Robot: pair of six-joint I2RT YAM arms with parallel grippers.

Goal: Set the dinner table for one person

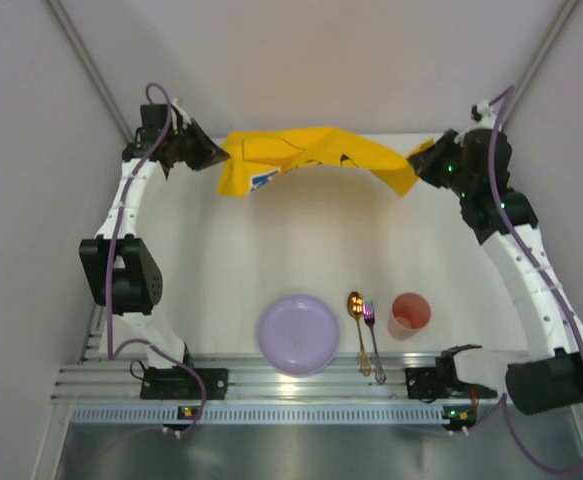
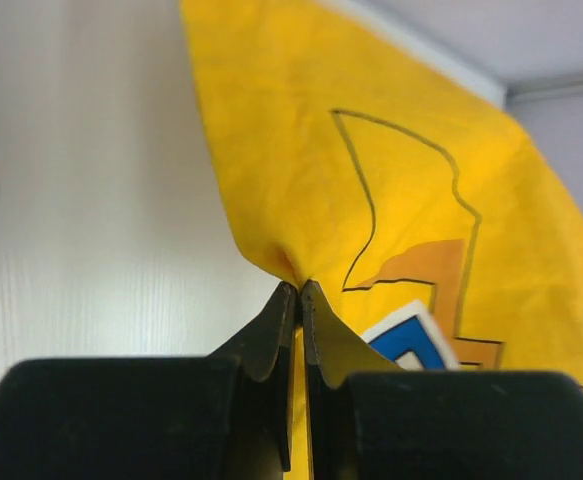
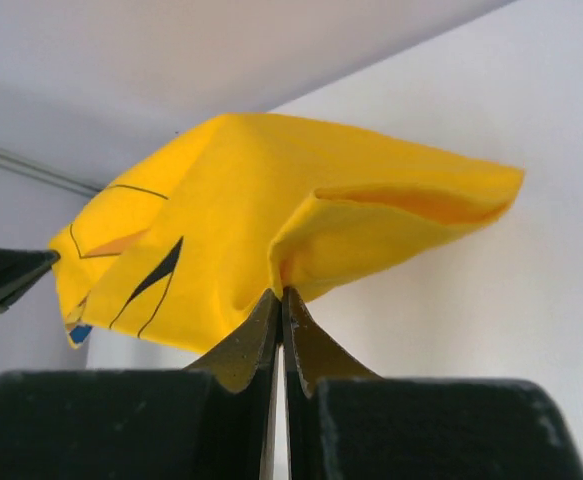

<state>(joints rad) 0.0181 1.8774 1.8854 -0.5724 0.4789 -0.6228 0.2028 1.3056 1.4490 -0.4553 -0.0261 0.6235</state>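
Observation:
A yellow printed cloth mat (image 1: 306, 152) hangs stretched between both grippers above the far part of the white dinner table (image 1: 231, 260). My left gripper (image 1: 218, 156) is shut on its left edge; in the left wrist view the jaws (image 2: 299, 287) pinch the mat (image 2: 391, 190). My right gripper (image 1: 418, 165) is shut on its right edge; in the right wrist view the jaws (image 3: 280, 293) pinch a fold of the mat (image 3: 251, 200). A purple plate (image 1: 299, 333), a gold spoon (image 1: 356, 312), a fork (image 1: 372, 335) and a pink cup (image 1: 409, 314) sit near the front edge.
Grey walls close the table at the back and sides. The aluminium rail (image 1: 271, 380) with both arm bases runs along the near edge. The left gripper's tip shows at the left in the right wrist view (image 3: 6, 275).

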